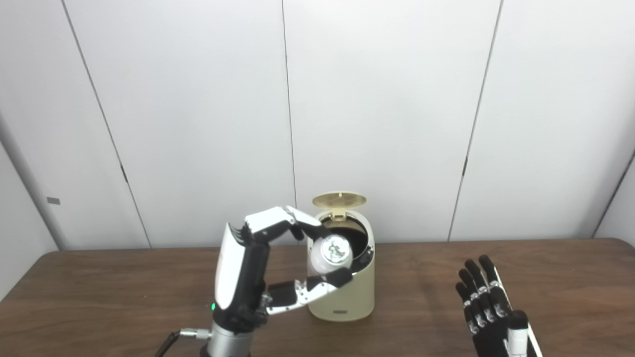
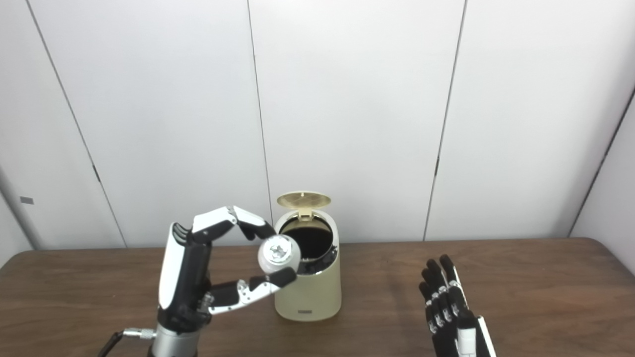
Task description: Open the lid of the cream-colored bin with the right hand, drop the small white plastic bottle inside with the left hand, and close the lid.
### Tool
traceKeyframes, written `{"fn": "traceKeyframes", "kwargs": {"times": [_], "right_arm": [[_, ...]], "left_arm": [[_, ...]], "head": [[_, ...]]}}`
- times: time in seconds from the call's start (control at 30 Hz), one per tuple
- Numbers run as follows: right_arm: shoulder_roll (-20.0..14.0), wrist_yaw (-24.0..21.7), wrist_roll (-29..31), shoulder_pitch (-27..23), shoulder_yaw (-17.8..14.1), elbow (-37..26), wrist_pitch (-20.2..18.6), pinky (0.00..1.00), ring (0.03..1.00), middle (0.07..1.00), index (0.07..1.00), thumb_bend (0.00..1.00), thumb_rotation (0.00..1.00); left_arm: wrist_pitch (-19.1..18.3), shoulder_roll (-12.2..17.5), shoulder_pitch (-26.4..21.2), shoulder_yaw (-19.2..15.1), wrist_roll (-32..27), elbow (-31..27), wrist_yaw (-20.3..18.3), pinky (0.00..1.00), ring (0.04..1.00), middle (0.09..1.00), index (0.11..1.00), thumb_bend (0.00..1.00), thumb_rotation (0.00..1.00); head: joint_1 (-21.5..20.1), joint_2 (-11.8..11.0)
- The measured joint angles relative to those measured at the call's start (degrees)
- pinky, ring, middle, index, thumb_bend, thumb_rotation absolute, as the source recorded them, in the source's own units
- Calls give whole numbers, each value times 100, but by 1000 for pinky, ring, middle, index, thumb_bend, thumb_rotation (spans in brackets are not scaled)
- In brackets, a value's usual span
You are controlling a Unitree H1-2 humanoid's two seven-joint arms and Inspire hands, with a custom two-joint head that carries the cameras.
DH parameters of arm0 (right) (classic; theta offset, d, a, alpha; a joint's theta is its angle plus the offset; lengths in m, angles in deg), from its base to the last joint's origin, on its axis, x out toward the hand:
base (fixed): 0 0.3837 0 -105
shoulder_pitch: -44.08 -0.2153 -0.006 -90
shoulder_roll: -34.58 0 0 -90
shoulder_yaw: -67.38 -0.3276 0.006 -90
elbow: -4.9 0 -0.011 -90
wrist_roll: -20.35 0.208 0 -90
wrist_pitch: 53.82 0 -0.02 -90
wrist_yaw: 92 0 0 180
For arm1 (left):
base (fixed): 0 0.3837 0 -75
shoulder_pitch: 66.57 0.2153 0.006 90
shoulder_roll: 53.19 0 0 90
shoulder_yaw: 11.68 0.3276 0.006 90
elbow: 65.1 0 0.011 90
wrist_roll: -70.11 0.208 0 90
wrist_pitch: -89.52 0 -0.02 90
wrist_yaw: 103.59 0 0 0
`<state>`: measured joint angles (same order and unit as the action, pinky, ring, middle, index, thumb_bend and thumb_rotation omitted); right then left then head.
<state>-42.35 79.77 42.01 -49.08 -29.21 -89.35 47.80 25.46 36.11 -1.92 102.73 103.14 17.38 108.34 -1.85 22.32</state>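
Lid (image 1: pixel 339 199): up, at 12 o'clock of the bin (image 1: pixel 342 297); opening done
Bottle (image 1: pixel 331 254): pinched in left hand (image 1: pixel 258 267), at bin's rim, 9 o'clock side
Right hand (image 1: pixel 488 307): fingers apart, empty, bin's 3 o'clock
Remaining: drop bottle, close lid

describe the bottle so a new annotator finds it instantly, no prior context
Start at the brown wooden table and find the cream-colored bin near its middle, its round lid flipped up. At the bin's open mouth, the left hand pinches a small white plastic bottle between fingers and thumb. It is the only small rounded white thing with a shiny end facing the camera.
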Motion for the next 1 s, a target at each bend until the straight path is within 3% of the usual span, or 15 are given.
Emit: {"fn": "traceKeyframes", "kwargs": {"times": [0.33, 0.6, 0.87, 1.0], "right_arm": [[56, 0, -2, 26, -14, 0, 150, 1000, 971, 958, 975, 853, 851], [65, 2, 40, 87, -31, -20, 159, 1000, 983, 969, 998, 863, 845], [110, 6, 40, 225, -18, -116, 158, 1000, 990, 978, 1000, 846, 860], [130, 7, 39, 313, -14, -155, 156, 998, 980, 971, 1000, 898, 827]], "left_arm": [[4, 447, -467, 792, 489, 474, 675, 360, 475, 483, 469, 504, 0], [30, 978, -1221, 1883, 937, 1246, 1886, 372, 477, 494, 459, 503, 0], [82, 1087, -1666, 2784, 736, 1785, 2577, 370, 487, 500, 444, 502, 0], [86, 1084, -1821, 3089, 654, 2041, 2838, 365, 487, 498, 449, 502, 0]], "head": [[-132, -70], [-193, -114], [-325, -176], [-360, -193]]}}
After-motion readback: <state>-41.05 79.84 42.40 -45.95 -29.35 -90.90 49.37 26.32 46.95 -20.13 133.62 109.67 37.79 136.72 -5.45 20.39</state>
